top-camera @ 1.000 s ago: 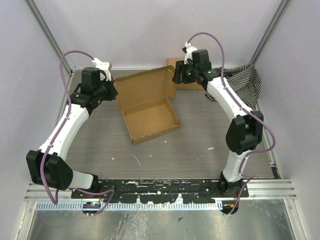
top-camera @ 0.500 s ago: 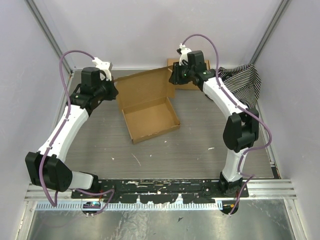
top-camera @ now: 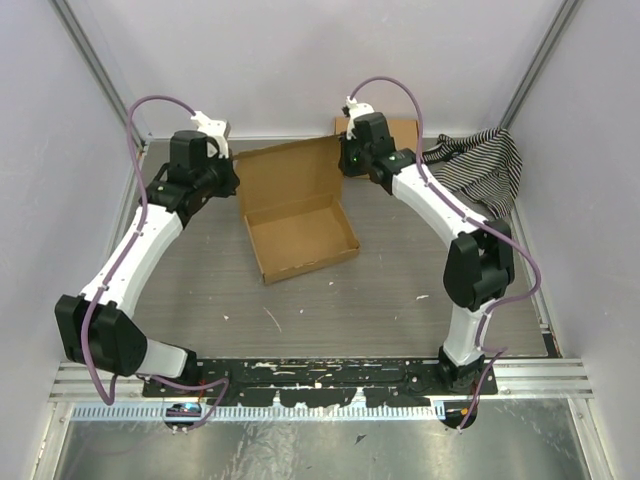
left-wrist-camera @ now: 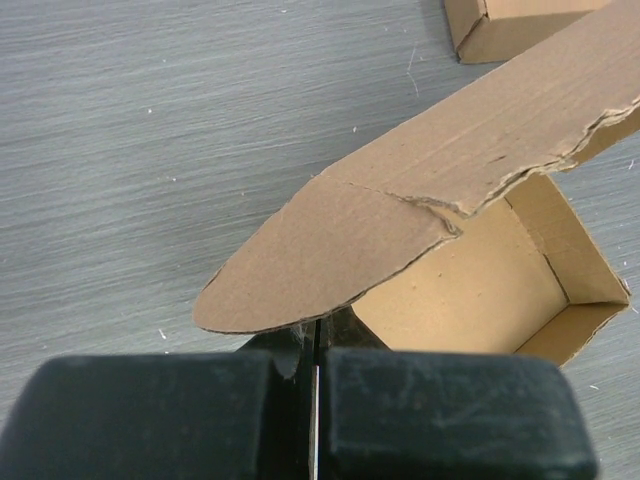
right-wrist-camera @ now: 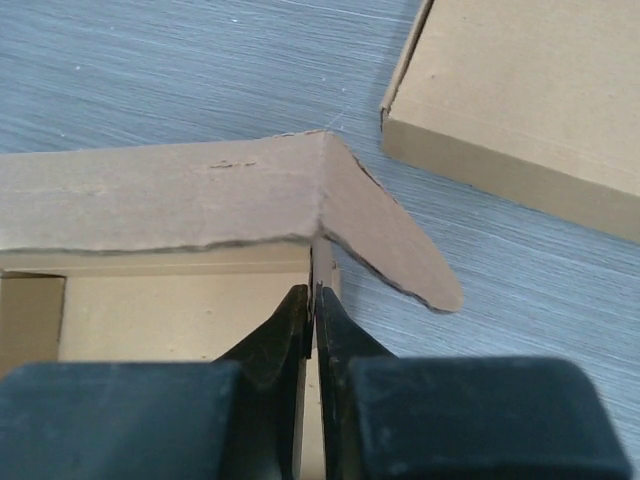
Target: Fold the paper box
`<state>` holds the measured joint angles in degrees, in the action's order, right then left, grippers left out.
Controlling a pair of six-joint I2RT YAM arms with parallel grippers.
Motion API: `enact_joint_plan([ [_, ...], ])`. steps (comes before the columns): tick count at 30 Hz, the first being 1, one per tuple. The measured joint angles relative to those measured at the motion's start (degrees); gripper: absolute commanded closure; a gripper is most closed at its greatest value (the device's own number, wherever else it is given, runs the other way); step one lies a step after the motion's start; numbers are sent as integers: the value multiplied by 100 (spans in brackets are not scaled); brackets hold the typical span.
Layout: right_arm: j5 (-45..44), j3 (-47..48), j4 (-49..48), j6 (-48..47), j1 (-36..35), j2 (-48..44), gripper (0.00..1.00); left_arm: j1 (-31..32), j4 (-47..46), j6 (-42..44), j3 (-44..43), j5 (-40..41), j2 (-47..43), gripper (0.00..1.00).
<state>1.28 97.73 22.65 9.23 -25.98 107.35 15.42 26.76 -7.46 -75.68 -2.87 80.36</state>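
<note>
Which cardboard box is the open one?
The paper box mid-table: lid raised, tray exposed. The other box, by the striped cloth, is closed flat.

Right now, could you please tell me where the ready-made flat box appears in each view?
Top external: far edge, right of centre, the flat box partly hidden.
Left wrist: top right corner.
Right wrist: upper right.
Shared landmark: the paper box, whose lid edge lies near it in all three.
</note>
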Motion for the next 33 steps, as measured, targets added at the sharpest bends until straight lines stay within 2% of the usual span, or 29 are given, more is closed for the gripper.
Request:
enact_joint_plan([
  [11, -1088, -986, -1093, -4, -348, -586, 91, 42, -640, 76, -192, 323, 321, 100],
  [16, -1394, -1211, -1456, 4, -448, -691, 92, 31, -944, -72, -199, 286, 463, 95],
  [21, -1790, -1676, -1777, 98, -651, -785, 92, 9, -1263, -319, 203, 229, 365, 93],
  [28, -2186, -2315, -2190, 267, -1005, -1008, 92, -2, -1261, -588, 931, 229, 15, 90],
  [33, -2347, -2844, -2262, 415, -1185, -1429, 91, 2, -1102, -647, 1193, 223, -326, 80],
])
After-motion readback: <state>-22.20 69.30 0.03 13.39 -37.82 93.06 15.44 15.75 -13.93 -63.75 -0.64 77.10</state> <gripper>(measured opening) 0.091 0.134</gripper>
